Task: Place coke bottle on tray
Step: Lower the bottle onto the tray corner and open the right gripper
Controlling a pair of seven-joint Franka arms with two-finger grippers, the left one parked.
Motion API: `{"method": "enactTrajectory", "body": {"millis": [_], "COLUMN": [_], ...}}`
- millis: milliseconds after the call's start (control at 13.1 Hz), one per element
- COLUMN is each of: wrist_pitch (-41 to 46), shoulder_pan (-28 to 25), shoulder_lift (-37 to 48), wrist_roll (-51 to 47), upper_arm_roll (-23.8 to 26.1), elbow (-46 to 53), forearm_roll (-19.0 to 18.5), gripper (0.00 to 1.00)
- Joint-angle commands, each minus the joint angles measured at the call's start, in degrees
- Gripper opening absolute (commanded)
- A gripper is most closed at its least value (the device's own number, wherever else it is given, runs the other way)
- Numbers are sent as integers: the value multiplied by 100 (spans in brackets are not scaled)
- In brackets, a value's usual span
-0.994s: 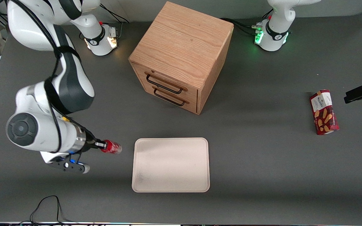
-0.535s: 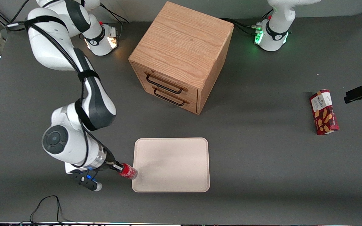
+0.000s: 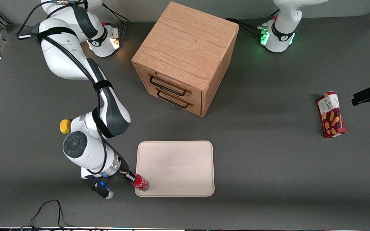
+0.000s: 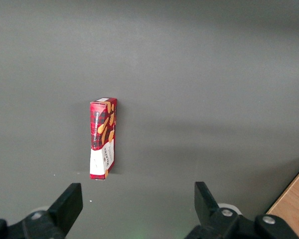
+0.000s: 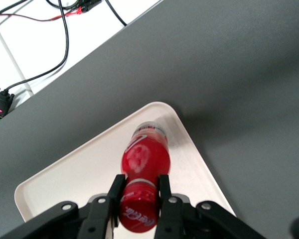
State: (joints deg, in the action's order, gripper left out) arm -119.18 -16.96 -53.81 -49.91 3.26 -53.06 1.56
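The coke bottle [image 3: 140, 183] [image 5: 144, 159], small and red with a red cap, is held tilted over the corner of the tray [image 3: 175, 160] [image 5: 79, 169] that is nearest the front camera and toward the working arm's end. My right gripper [image 3: 130, 177] [image 5: 139, 191] is shut on the bottle's neck just below the cap. The bottle's clear base points down at the cream tray's surface close to the rim. I cannot tell whether the base touches the tray.
A wooden drawer cabinet [image 3: 185, 57] stands farther from the front camera than the tray. A red snack box [image 3: 331, 114] [image 4: 103, 138] lies toward the parked arm's end of the table. A yellow ball [image 3: 65, 126] sits beside my arm's wrist.
My gripper has carried the bottle from beside the tray toward the front camera and over the tray's near corner. The yellow ball has come into view.
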Motion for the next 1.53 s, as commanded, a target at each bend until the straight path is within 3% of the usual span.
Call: {"method": "enactTrajectory", "body": {"millis": [0, 382, 459, 535, 611, 688, 1452], "wrist_pitch": [-8, 71, 71, 62, 62, 71, 877], "shoulder_pan": [-132, -141, -150, -150, -150, -159, -150], "shoulder_lift": [-130, -174, -174, -174, -174, -182, 63], "wrist_roll": [-169, -169, -169, -160, -160, -160, -116], "upper_arm_roll": [-62, -62, -62, -62, -62, -53, -45], "elbow": [235, 217, 217, 183, 174, 165, 182], "forearm_roll": [-103, -226, -226, -235, -296, -444, -508], "gripper": [0, 1, 25, 61, 73, 100, 100]}}
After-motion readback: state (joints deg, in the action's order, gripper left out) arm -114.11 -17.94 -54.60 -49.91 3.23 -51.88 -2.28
